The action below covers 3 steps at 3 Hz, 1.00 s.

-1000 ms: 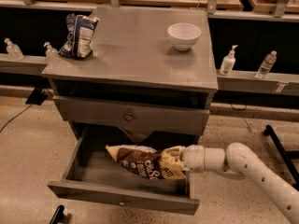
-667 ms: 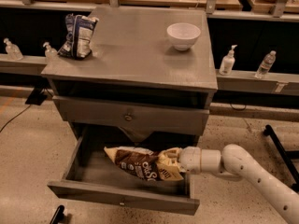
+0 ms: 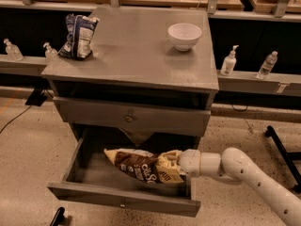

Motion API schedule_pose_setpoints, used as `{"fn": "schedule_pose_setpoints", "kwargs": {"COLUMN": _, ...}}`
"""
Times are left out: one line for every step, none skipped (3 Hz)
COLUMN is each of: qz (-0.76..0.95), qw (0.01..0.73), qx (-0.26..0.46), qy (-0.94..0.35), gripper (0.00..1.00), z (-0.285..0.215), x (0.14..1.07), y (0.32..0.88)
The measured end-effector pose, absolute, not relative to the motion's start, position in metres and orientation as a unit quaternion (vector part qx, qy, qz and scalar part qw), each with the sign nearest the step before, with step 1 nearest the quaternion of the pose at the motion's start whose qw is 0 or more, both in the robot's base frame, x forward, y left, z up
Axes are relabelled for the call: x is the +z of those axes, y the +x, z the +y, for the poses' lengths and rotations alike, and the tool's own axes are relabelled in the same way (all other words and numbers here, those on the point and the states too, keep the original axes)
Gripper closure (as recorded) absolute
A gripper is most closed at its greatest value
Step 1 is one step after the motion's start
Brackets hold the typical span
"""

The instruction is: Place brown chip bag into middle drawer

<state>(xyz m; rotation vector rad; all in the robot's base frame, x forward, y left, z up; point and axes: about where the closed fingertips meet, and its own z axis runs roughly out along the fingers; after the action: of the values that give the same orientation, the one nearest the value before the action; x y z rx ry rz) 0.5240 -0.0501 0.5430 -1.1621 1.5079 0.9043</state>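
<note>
The brown chip bag (image 3: 141, 166) lies lengthwise inside the open middle drawer (image 3: 94, 196), pointed end to the left and pale-yellow end to the right. The drawer is pulled well out of the grey cabinet, with its knob at the front centre. My gripper (image 3: 175, 163) reaches into the drawer from the right on a white arm and is opening at the bag's right end, which covers most of the fingers. I cannot tell whether the bag rests on the drawer floor.
The closed drawer (image 3: 128, 119) sits just above the open one. On the cabinet top are a white bowl (image 3: 185, 35) and a blue-and-white bag (image 3: 78, 36). Bottles (image 3: 229, 61) stand on ledges either side. A black frame leg (image 3: 282, 149) lies on the floor at the right.
The gripper and the bag have shifted slightly left, further into the drawer. Nothing else has moved.
</note>
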Motion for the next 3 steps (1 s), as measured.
{"fn": "schedule_pose_setpoints", "kwargs": {"qz": 0.621, "qw": 0.494, "qx": 0.374, "qy": -0.48, "gripper": 0.27, "z": -0.048, "x": 0.5429, "y": 0.5236}}
{"fn": "schedule_pose_setpoints", "kwargs": {"qz": 0.62, "qw": 0.493, "qx": 0.376, "qy": -0.481, "gripper": 0.04, "z": -0.0458, "x": 0.5429, "y": 0.5232}}
{"fn": "schedule_pose_setpoints", "kwargs": {"qz": 0.619, "qw": 0.493, "qx": 0.377, "qy": -0.481, "gripper": 0.0, "z": -0.0445, "x": 0.5429, "y": 0.5229}}
